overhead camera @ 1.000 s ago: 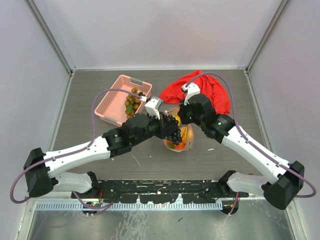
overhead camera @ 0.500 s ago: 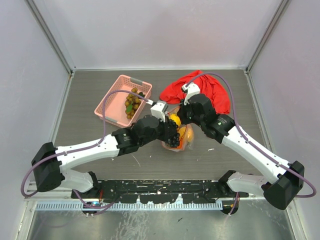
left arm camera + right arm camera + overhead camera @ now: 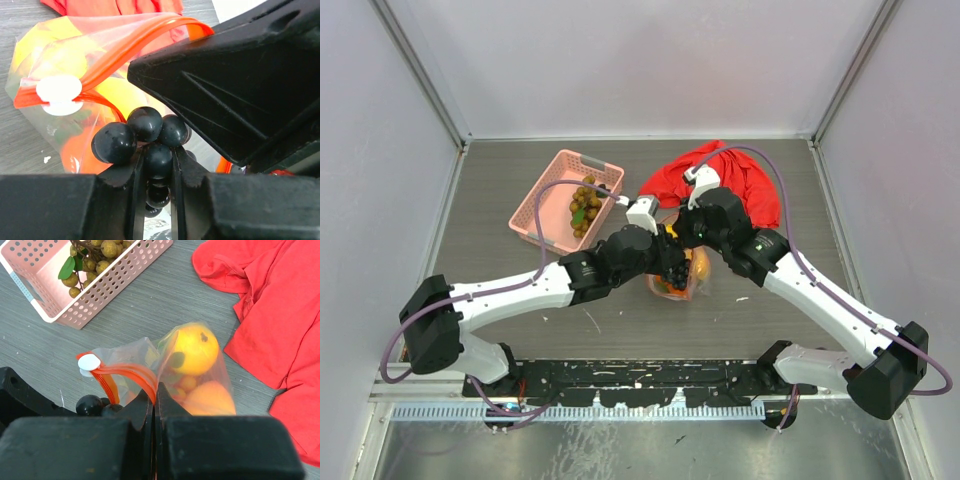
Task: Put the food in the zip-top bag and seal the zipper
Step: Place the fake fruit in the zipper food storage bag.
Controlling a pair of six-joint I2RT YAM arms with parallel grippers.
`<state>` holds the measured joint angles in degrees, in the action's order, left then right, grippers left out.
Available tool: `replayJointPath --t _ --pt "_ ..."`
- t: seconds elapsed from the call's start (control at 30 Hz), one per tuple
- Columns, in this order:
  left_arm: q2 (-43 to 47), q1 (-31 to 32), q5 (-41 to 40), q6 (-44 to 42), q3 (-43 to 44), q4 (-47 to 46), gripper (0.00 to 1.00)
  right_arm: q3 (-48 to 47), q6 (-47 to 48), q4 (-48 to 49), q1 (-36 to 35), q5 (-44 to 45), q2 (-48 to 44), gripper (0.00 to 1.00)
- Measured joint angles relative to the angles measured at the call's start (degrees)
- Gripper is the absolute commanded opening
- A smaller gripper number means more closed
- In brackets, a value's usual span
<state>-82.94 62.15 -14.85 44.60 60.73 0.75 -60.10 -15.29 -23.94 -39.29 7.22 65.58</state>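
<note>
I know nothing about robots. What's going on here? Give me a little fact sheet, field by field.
zip-top bag: holds orange and yellow fruits
zipper: open
right gripper: shut on the bag's edge
left gripper: grips dark grapes at the bag's mouth
pink basket: golden-brown berries inside
red cloth: lying just beyond the bag

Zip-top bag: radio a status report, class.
Left gripper clamps dark grapes at bag mouth. Right gripper pinches bag edge. Zipper open. Golden berries in pink basket.
</note>
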Motion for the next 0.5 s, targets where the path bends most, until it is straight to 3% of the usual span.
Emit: replayJointPath --t 0.27,0.5 --pt "-1.0 0.0 -2.4 4.6 0.0 -1.2 0.46 0.4 -0.2 0.4 0.0 -0.4 0.0 0.02" --pt "-2.4 0.0 -2.3 5.6 0.0 -0.3 0.56 0.7 -0.2 0.4 0.0 -0.5 -0.1 0.02"
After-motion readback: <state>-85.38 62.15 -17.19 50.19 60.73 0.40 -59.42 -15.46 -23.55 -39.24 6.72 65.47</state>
